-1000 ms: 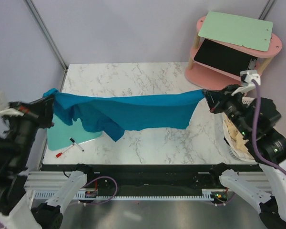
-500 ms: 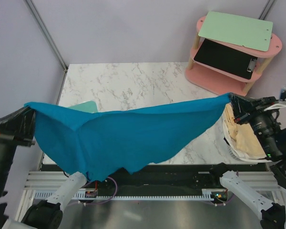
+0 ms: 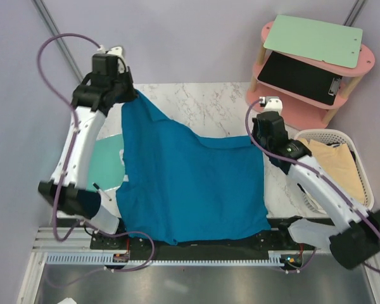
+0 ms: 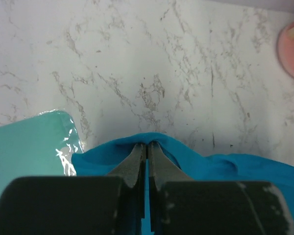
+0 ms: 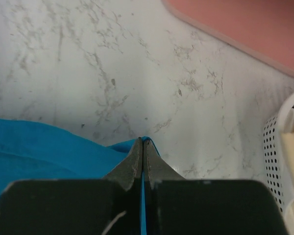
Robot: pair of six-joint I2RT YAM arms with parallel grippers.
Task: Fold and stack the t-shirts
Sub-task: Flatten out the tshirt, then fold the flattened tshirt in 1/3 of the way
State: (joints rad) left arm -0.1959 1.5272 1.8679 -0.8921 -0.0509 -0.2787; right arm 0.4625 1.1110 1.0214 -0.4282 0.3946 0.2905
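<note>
I read L claw (image 4: 147, 145) and R claw (image 5: 142, 142) each pinching a corner of teal t-shirt (image 3: 190, 187), cloth spread in front of both claws over worktop (image 3: 199, 101).

1 teal t-shirt (image 3: 190, 183), 1 basket (image 3: 365, 185), 1 pink shelf (image 3: 269, 101), 1 black clipboard (image 3: 297, 75)

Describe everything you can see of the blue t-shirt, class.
The blue t-shirt is soft teal cloth, spread mostly flat with a few creases across the marble table. Its two far corners are pinched in the shut left gripper and right gripper. Its near edge hangs over the table's front, and its left side overlaps a green board.
</note>
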